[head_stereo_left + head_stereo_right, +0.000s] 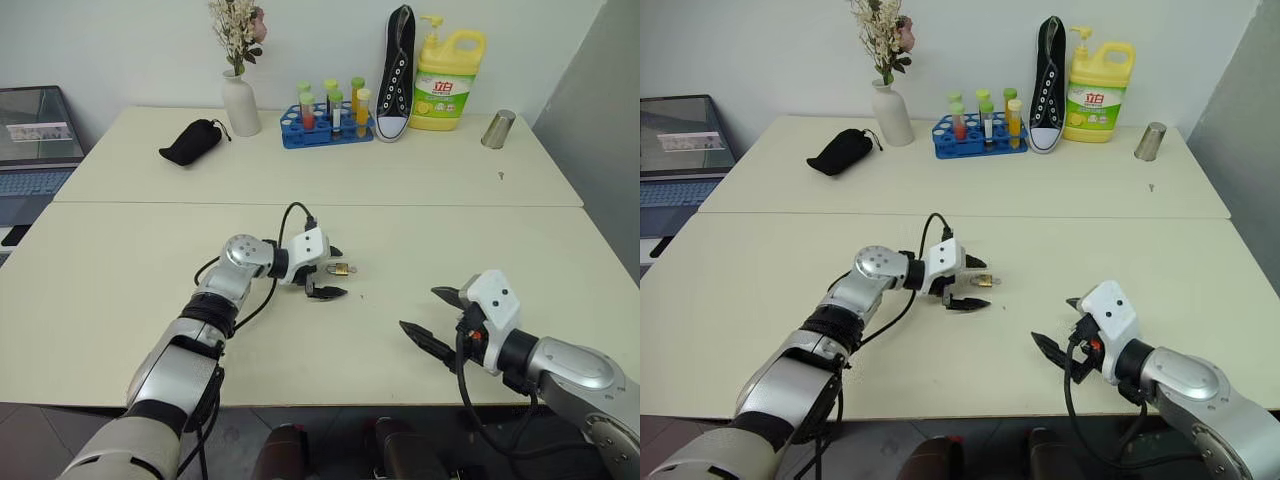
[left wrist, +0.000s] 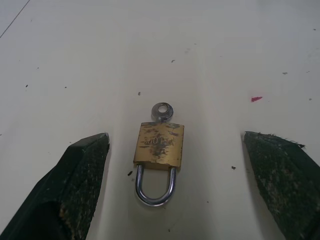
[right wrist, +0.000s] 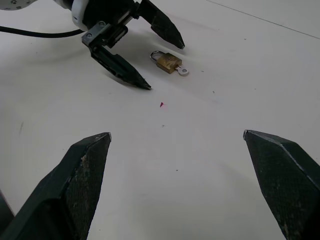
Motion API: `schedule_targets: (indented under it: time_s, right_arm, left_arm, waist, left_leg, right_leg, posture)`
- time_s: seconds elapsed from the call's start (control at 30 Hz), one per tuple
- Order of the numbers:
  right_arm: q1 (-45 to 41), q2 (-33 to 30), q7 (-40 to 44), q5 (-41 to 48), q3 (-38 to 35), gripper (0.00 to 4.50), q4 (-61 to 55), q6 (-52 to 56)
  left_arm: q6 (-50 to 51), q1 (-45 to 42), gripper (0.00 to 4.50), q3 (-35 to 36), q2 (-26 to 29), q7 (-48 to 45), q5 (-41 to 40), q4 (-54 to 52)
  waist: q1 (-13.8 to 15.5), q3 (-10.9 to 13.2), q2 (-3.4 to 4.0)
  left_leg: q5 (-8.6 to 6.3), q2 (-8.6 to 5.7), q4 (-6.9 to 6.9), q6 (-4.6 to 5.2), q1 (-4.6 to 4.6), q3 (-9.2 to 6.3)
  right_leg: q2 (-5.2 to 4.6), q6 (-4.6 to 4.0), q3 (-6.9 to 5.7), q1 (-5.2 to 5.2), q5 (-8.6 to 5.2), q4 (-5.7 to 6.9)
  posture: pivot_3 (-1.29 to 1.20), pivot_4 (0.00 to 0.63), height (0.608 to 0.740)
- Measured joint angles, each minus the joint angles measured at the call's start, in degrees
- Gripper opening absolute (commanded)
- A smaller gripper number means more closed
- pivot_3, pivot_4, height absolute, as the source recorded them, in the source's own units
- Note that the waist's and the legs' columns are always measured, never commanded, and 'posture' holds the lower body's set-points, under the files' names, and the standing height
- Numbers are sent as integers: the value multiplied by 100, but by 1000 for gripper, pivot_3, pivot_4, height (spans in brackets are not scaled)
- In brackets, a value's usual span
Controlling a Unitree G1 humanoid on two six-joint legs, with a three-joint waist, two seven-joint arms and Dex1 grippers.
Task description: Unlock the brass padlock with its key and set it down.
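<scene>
The brass padlock [image 1: 340,269] lies flat on the cream table [image 1: 120,290], a small golden body with a silvery shackle. Its key [image 2: 161,111] sticks out of the end opposite the shackle. My left gripper [image 1: 343,272] is open, low over the table, with one black finger on each side of the padlock and neither touching it; the shackle end faces the gripper. My right gripper [image 1: 418,308] is open and empty, hovering nearer the front edge, to the right of the padlock and pointing toward it.
Along the back of the far table stand a vase of flowers [image 1: 240,100], a black pouch [image 1: 190,142], a blue test-tube rack [image 1: 325,125], a black sneaker [image 1: 397,75], a yellow detergent bottle [image 1: 447,80] and a metal cup [image 1: 497,129]. A laptop [image 1: 35,140] sits at far left.
</scene>
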Motion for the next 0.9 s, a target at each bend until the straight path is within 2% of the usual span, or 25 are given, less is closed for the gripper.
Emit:
schedule_targets:
  time_s: [0.1,0.2,0.5,0.73,0.9]
  right_arm:
    - [66,5,-61,65,-4,4446,-50,71]
    - [109,-2,-86,124,-10,4500,-119,98]
    - [217,-27,-175,279,-24,4500,-166,99]
    - [272,-135,-177,341,-31,4500,-185,94]
    - [336,-185,-63,318,-40,4500,-188,-105]
  left_arm:
    - [-211,-169,4500,2,-36,-79,59,338]
    - [-308,-282,3874,6,-76,-168,136,573]
    - [-370,-491,984,-90,-92,-77,476,827]
    - [-385,-447,964,-85,-93,-29,587,779]
    - [-772,110,964,157,-78,-309,295,193]
  waist:
    - [-3,0,0]
    - [-3,-1,-1]
    - [-4,-13,-5]
    - [-8,-40,-10]
    - [-4,-41,-9]
  left_leg:
    - [0,1,-1,0,0,1]
    - [0,1,0,0,1,1]
    - [1,2,1,0,10,1]
    - [1,6,1,1,12,2]
    - [1,13,0,1,6,1]
  right_leg:
    - [0,0,0,0,0,0]
    - [1,0,-2,0,0,0]
    - [3,5,-2,7,2,5]
    - [5,5,-1,7,3,6]
    - [3,5,3,4,3,2]
  posture:
    - [0,150,740]
    - [0,150,740]
    - [0,150,740]
    - [0,150,740]
    - [0,150,740]
